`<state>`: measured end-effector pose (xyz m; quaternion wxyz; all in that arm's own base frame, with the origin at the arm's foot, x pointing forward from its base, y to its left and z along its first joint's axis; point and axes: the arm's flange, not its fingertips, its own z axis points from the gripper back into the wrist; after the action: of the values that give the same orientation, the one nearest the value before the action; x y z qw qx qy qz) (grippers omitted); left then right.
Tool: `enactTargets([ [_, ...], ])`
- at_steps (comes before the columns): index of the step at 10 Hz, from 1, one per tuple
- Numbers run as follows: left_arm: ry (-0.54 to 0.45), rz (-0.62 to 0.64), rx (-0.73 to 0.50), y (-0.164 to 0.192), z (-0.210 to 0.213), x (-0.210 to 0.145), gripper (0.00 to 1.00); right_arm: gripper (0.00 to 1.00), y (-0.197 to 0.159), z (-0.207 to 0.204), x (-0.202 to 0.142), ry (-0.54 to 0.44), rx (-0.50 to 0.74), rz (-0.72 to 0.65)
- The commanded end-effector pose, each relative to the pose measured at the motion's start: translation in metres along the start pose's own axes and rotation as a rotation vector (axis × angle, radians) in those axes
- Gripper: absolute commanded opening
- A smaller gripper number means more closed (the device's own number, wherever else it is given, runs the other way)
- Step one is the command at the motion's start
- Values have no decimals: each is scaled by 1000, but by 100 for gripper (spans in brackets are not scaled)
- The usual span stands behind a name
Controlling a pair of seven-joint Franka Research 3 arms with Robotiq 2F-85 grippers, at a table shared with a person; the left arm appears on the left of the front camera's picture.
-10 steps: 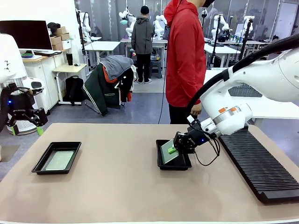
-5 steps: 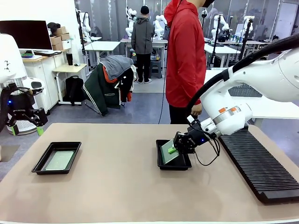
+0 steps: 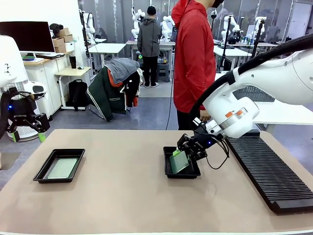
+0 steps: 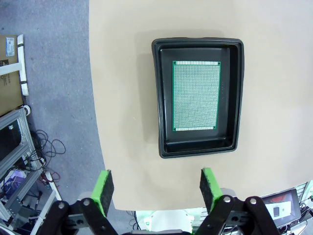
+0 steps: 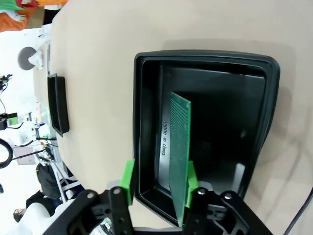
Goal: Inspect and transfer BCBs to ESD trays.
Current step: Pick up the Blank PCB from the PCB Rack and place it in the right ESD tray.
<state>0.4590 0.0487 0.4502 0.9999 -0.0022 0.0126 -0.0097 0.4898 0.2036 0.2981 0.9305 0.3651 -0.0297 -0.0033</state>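
L gripper (image 4: 156,188) wide, R gripper (image 5: 159,183) parted

You have even, bright room light from above in all views; the table (image 3: 122,196) shows only soft, short shadows beside the left tray (image 3: 59,165) and under the right arm; the front view is sharp near the camera, while the far room is a little softer; in the right wrist view the black tray (image 5: 205,63) carries pale glare streaks on its floor, and the left side below the upper corner is washed out to white; both wrist views bend straight edges near the borders.
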Motion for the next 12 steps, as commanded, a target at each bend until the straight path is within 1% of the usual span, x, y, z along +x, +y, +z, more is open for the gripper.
enactTargets([
  [1, -4, 2, -2, -1, 0, -1, 94, 73, 24, 8, 3, 0, -103, -15],
  [2, -4, 2, -2, -1, 0, -1, 94, 64, 36, 14, 3, 2, -148, -7],
  [3, -4, 2, -2, -1, 0, -1, 94, 91, 50, 20, 5, 9, -211, -9],
  [4, -4, 2, -2, -1, 0, -1, 94, 83, 62, 26, 7, 17, -296, -20],
  [5, -4, 2, -2, -1, 0, -1, 94, 100, 78, 39, 7, 27, -415, -15],
  [7, -4, 2, -2, -1, 0, -1, 94, 100, 97, 61, 4, 33, -548, -14],
  [8, -4, 2, -2, -1, 0, -1, 94, 100, 103, 71, 2, 34, -594, -16],
  [10, -4, 2, -2, -1, 0, -1, 94, 100, 109, 85, 1, 34, -628, -16],
  [12, -4, 2, -2, -1, 0, -1, 94, 100, 107, 90, 3, 46, -626, -28],
])
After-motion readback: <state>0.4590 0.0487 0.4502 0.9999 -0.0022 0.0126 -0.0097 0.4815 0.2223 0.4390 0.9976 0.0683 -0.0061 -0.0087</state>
